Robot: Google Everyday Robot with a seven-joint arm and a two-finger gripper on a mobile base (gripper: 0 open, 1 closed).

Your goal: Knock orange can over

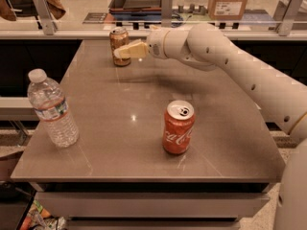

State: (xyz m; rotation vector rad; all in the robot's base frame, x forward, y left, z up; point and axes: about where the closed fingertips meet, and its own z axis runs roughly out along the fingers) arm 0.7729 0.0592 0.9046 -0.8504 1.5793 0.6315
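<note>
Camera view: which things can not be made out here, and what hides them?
- Orange can: lower right side covered by the gripper, at the far edge of the table; contact unclear.
- Arm: cut off by the right edge.
- Cardboard box: top cut off; label too small.
- Water bottle: label print unreadable.

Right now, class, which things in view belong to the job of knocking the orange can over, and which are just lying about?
Belong to the job:
- orange can, upright at the far edge of the table
- gripper, reaching across the front of the can

Just lying about:
- red cola can, upright near the front
- water bottle, upright at the left edge
</note>
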